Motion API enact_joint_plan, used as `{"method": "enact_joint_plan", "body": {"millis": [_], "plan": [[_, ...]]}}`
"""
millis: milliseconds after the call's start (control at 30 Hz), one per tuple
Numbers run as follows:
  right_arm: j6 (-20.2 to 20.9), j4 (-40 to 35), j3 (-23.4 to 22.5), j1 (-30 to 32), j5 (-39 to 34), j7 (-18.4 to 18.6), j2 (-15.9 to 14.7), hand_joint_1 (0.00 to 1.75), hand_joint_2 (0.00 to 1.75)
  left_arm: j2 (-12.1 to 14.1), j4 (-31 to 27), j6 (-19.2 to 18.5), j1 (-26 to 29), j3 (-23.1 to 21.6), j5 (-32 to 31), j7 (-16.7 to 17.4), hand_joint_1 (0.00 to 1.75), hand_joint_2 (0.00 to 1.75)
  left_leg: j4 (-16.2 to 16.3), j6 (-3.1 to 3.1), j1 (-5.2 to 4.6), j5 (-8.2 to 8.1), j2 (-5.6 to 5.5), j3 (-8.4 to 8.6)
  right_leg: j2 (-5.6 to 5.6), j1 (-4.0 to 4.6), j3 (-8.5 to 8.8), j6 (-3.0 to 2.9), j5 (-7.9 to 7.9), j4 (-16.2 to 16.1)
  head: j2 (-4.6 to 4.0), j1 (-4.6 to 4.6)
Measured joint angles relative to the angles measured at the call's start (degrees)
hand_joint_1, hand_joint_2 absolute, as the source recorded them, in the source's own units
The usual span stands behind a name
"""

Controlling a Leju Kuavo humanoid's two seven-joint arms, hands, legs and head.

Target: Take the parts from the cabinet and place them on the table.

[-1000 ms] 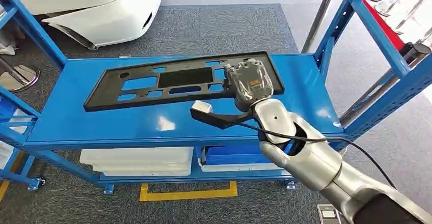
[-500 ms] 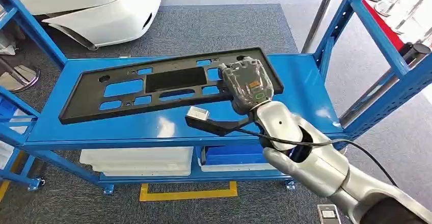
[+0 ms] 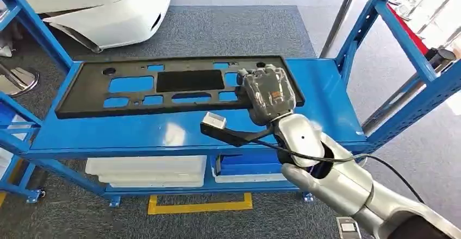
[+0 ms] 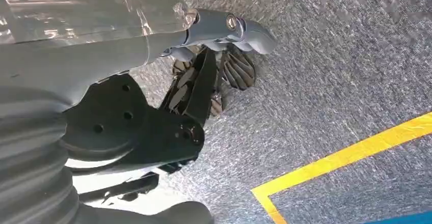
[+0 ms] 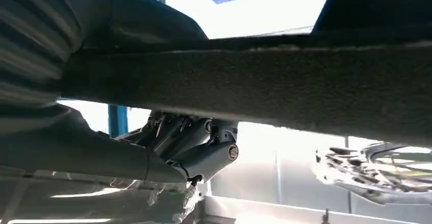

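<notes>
Risk of long panel (image 3: 163, 84) pivoting off shelf (image 3: 326, 92) toward 9 o'clock; right hand (image 3: 267, 93) clamps one end only; left hand (image 4: 224, 66) open, holding nothing.

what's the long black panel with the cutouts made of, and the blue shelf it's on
The long flat black panel with rectangular cutouts looks like moulded plastic with a matte finish: thin, no glare, and the right wrist view shows a grainy, textured edge. It could be a fibre composite. The blue shelf top looks like painted sheet metal: smooth and glossy, with a bright reflection. The right hand grips the panel's end.
</notes>
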Motion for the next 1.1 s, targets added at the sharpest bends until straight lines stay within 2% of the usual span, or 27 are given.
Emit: {"method": "enact_joint_plan", "body": {"millis": [67,100,133,167,233,267,300,367,400,433,467,500,567,600,633,667,733,767,800,833,900,933,967,1000,1033,1067,1100], "plan": [[0.1,0.0,0.2,0.5,-0.3,0.2,0.0,1.75,1.75,0.0,0.0,-0.2,0.1,0.0,0.3,0.1,0.00,1.75,0.1,-0.03,-0.01,0.05,0.51,-0.36,-0.16,-0.20,-4.01,0.21,-3.64,8.8,0.00,0.26],[0.2,0.0,0.4,0.9,-0.5,0.3,0.0,1.75,1.75,0.0,0.1,-0.2,0.1,0.0,0.3,0.1,0.00,1.75,0.2,-0.05,0.00,0.07,0.72,-0.51,-0.20,-0.24,-5.36,0.32,-3.99,11.8,0.00,0.35],[0.4,0.0,0.6,1.1,-0.7,0.5,0.0,1.75,1.75,0.0,0.2,-0.3,0.1,0.0,0.3,0.1,0.00,1.75,0.4,-0.07,0.05,0.06,0.88,-0.59,-0.26,-0.30,-5.31,0.41,-2.61,11.5,0.00,0.59],[0.5,0.0,0.9,1.2,-1.0,0.6,0.0,1.75,1.75,0.0,0.2,-0.3,0.1,0.0,0.3,0.2,0.00,1.75,0.5,-0.11,0.10,0.04,1.02,-0.64,-0.28,-0.33,-3.92,0.36,-0.17,8.7,0.00,0.83],[0.6,0.0,1.1,1.2,-1.1,0.8,0.0,1.75,1.75,0.0,0.2,-0.4,0.0,0.1,0.3,0.3,0.00,1.75,1.0,-0.45,0.16,-0.19,1.09,-0.74,-0.37,-0.32,0.66,0.17,4.98,-1.0,0.00,1.09],[0.6,0.0,1.2,1.2,-1.2,1.0,0.0,1.75,1.75,0.0,0.2,-0.6,0.0,0.1,0.3,0.3,0.00,1.75,1.1,-0.72,0.11,-0.28,1.11,-1.05,-0.45,-0.23,2.10,-0.20,4.47,-3.8,0.00,1.31],[0.6,0.0,1.2,1.2,-1.2,1.2,0.0,1.75,1.75,0.0,0.3,-0.7,-0.1,0.2,0.3,0.5,0.00,1.75,1.3,-1.29,-0.03,-0.03,1.11,-1.46,-0.35,0.25,2.13,-0.57,4.86,-4.7,0.00,1.25],[0.6,0.0,1.2,1.1,-1.2,1.2,0.0,1.75,1.75,0.0,0.3,-1.2,-0.1,0.4,0.3,0.9,0.00,1.75,1.2,-1.94,0.10,0.41,1.07,-1.64,-0.33,0.34,1.82,-0.82,4.92,-4.8,0.00,1.09],[0.7,0.0,1.2,1.1,-1.2,1.4,0.0,1.75,1.75,0.0,0.3,-1.6,0.0,0.4,0.3,1.0,0.00,1.75,1.1,-2.34,0.07,0.66,1.02,-1.83,-0.39,0.31,1.66,-1.08,4.99,-5.1,0.00,1.05],[0.7,0.0,1.2,1.1,-1.2,1.5,0.1,1.75,1.75,0.4,0.5,-1.7,0.0,0.5,0.3,1.1,0.00,1.75,1.5,-2.62,-0.22,0.21,1.14,-2.18,-0.59,-0.35,1.60,-1.86,5.56,-5.9,0.00,0.96],[0.7,0.0,1.2,1.1,-1.2,1.6,0.1,1.75,1.75,0.4,0.5,-1.9,0.0,0.5,0.3,1.2,0.00,1.75,3.0,-2.84,-0.11,-1.61,1.92,-2.67,-0.64,-0.23,1.35,-2.41,5.97,-6.2,0.00,0.65],[0.7,0.0,1.2,1.0,-1.2,1.6,0.2,1.75,1.75,0.5,0.5,-2.3,-0.1,0.5,0.3,1.3,0.00,1.75,6.3,-2.97,0.01,-4.52,2.63,-3.83,-0.68,-0.17,0.97,-2.89,6.30,-6.2,0.00,-0.15],[0.8,0.0,1.2,1.1,-1.2,1.7,0.2,1.75,1.75,0.6,0.5,-2.6,-0.1,0.6,0.3,1.3,0.00,1.75,14.9,-3.40,0.34,-9.50,3.14,-6.59,-0.72,0.05,0.13,-3.14,6.88,-6.1,0.00,-0.83],[0.8,0.0,1.3,1.1,-1.2,1.7,0.2,1.75,1.75,0.6,0.5,-2.7,-0.1,0.6,0.3,1.3,0.00,1.75,18.1,-3.61,0.43,-10.63,3.16,-7.39,-0.72,0.12,-0.39,-3.15,7.25,-5.9,0.00,-0.99],[0.8,0.0,1.3,1.1,-1.2,1.7,0.2,1.75,1.75,0.7,0.5,-2.8,-0.1,0.7,0.3,1.3,0.00,1.75,18.6,-3.73,0.54,-10.13,3.16,-6.98,-0.69,0.14,-0.89,-3.10,7.58,-5.8,0.00,-1.16],[0.9,0.0,1.4,1.1,-1.2,1.7,0.2,1.75,1.75,0.7,0.5,-2.8,-0.1,0.8,0.3,1.3,0.00,1.75,16.6,-3.79,0.66,-8.39,3.16,-5.29,-0.57,0.14,-1.36,-3.01,7.93,-5.7,0.00,-1.34],[0.9,0.0,1.5,1.1,-1.2,1.7,0.2,1.75,1.75,0.9,0.5,-2.8,-0.2,0.9,0.3,1.3,0.00,1.75,7.6,-3.85,1.07,-4.10,3.06,0.42,-0.24,0.12,-2.20,-2.55,8.61,-5.4,0.00,-1.75],[0.9,0.0,1.5,1.1,-1.2,1.8,0.2,1.75,1.75,1.0,0.5,-2.8,-0.3,0.9,0.3,1.3,0.00,1.75,3.1,-3.86,1.31,-3.83,2.55,3.07,-0.09,0.12,-2.53,-2.15,8.94,-5.2,0.00,-1.93],[0.8,0.0,1.5,1.0,-1.2,1.9,0.2,1.75,1.75,1.0,0.5,-2.8,-0.4,0.9,0.3,1.3,0.00,1.75,0.6,-3.65,0.89,-4.31,2.03,3.85,0.08,0.39,-3.08,-1.68,9.36,-4.9,0.00,-2.15],[0.8,0.0,1.5,1.0,-1.2,1.9,0.2,1.75,1.75,1.0,0.5,-2.8,-0.2,0.9,0.3,1.4,0.00,1.75,1.1,-3.18,0.82,-3.68,2.02,3.15,0.18,0.29,-3.12,-1.25,10.03,-5.1,0.00,-1.69],[0.9,0.0,1.5,1.0,-1.2,1.9,0.2,1.75,1.75,1.0,0.5,-2.8,-0.2,0.9,0.3,1.5,0.00,1.75,1.1,-2.49,0.32,-3.08,2.19,2.55,0.64,0.10,-3.57,-0.41,11.17,-5.5,0.00,-1.40],[0.9,0.0,1.5,1.1,-1.2,1.9,0.2,1.75,1.75,0.9,0.5,-2.8,-0.2,1.0,0.3,1.5,0.00,1.75,0.5,-1.87,0.86,-2.30,2.56,1.50,1.08,0.00,-3.92,0.06,11.65,-5.5,0.00,-1.29],[0.9,0.0,1.5,1.1,-1.2,1.9,0.1,1.75,1.75,1.0,0.5,-2.8,-0.3,1.0,0.3,1.5,0.00,1.75,0.6,-1.44,0.90,-1.63,3.30,1.16,0.65,-0.18,-4.60,0.21,9.54,-4.6,0.00,-1.45],[0.9,0.1,1.5,1.1,-1.2,1.8,0.1,1.75,1.75,1.0,0.5,-2.8,-0.3,1.0,0.3,1.5,0.00,1.75,0.5,-0.86,0.87,-1.03,3.40,0.28,0.12,-0.12,-5.44,0.32,5.95,-2.0,0.00,-0.75],[0.9,0.1,1.5,1.1,-1.2,1.8,0.1,1.75,1.75,1.1,0.5,-2.8,-0.3,1.1,0.3,1.5,0.00,1.75,0.5,-0.63,0.74,-0.38,3.80,-0.64,-0.07,-0.17,-6.53,0.49,1.95,2.3,0.00,-0.13],[0.9,0.1,1.5,1.1,-1.2,1.8,0.1,1.75,1.75,1.1,0.5,-2.8,-0.3,1.1,0.3,1.5,0.00,1.75,0.5,-0.59,0.61,0.20,4.03,-1.41,-0.19,-0.20,-7.35,0.58,-0.64,6.2,0.00,0.11],[0.9,0.1,1.5,1.1,-1.2,1.8,0.1,1.75,1.75,1.1,0.5,-2.8,-0.3,1.1,0.3,1.5,0.00,1.75,0.6,-0.57,0.46,0.87,4.28,-2.32,-0.24,-0.19,-7.92,0.57,-2.18,10.2,0.00,0.28]]}}
